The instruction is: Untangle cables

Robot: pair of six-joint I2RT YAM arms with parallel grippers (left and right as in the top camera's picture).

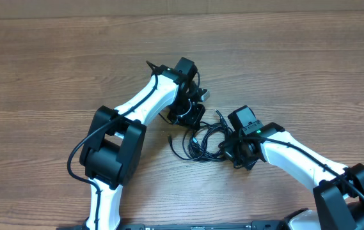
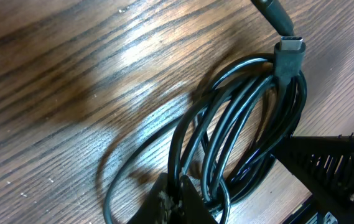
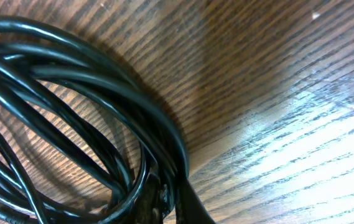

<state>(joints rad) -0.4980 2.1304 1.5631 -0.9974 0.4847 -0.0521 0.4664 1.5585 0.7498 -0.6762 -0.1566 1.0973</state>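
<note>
the cables [image 1: 204, 142] lie coiled on the table [image 1: 54, 64]. the left gripper [image 2: 177, 196] and right gripper [image 3: 164, 199] each pinch strands at opposite sides. light, limp, slick cords; probably best gripped near a plug [image 2: 288, 53].

No readable txt, labels, brands or nos. visible on anything

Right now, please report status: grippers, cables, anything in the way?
Left gripper shut on cables. Right gripper shut on them too, opposite side. Loops coiled, tangled, lying on table. Nothing in the way.
</note>
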